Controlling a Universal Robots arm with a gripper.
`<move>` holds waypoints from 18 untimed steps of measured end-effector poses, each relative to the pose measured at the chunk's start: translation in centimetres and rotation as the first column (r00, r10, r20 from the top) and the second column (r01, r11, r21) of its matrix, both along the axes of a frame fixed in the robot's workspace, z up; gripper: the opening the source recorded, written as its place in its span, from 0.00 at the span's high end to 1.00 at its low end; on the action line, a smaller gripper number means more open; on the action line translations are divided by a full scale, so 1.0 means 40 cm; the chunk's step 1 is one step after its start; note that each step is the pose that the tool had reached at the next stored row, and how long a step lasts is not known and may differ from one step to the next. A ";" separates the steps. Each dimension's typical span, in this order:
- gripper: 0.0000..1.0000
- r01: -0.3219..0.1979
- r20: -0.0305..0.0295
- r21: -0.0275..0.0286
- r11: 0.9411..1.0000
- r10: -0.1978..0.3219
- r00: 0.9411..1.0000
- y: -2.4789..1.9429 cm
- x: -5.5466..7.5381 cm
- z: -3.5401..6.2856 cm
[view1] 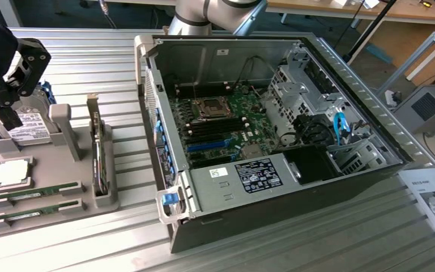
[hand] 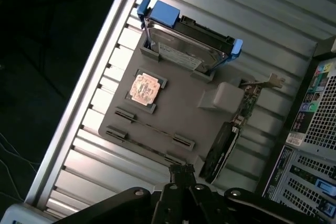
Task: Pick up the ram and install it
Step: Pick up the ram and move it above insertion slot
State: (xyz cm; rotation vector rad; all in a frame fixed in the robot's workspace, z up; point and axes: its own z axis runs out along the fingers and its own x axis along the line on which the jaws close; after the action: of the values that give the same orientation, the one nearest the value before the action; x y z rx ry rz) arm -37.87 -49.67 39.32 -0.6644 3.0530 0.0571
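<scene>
Claw (hand: 181,171) clenched empty over grey moulded tray (view1: 59,168); two thin green ram sticks (view1: 32,196) along its edge opposite the hard drive (view1: 30,126), chips indistinct.

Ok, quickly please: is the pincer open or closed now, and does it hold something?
Pincer: closed, holding nothing; both ram sticks lie in the tray.
</scene>
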 end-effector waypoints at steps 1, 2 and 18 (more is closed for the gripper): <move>0.89 -0.009 0.000 0.000 1.000 0.009 1.000 0.000 0.000 0.000; 0.89 -0.019 0.000 -0.001 1.000 0.019 1.000 0.000 0.000 0.000; 0.89 -0.205 -0.001 -0.014 0.979 0.205 0.979 0.000 0.000 0.000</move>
State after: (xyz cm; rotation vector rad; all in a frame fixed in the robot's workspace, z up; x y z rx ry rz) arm -37.87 -49.67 39.32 -0.9783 2.9749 0.0376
